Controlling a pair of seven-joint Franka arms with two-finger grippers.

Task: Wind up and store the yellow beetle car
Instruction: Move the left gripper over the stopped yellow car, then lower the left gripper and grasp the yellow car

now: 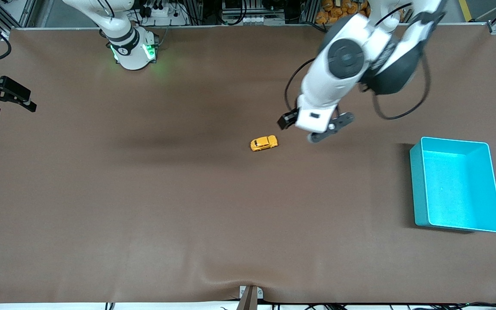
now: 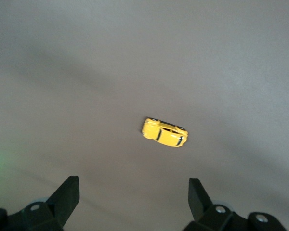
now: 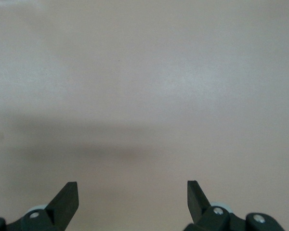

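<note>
Fingers of our left pincer stand spread wide with nothing between them, hovering over the counter just beside the yellow beetle car, toward the left arm's end. The car sits on its wheels, alone mid-counter, well apart from the turquoise bin at the left arm's end. We judge it light, rigid, smooth and rounded, so likely slippery; we would pinch its flat flanks across the body. Our right pincer waits, also spread and empty, over the right arm's end.
</note>
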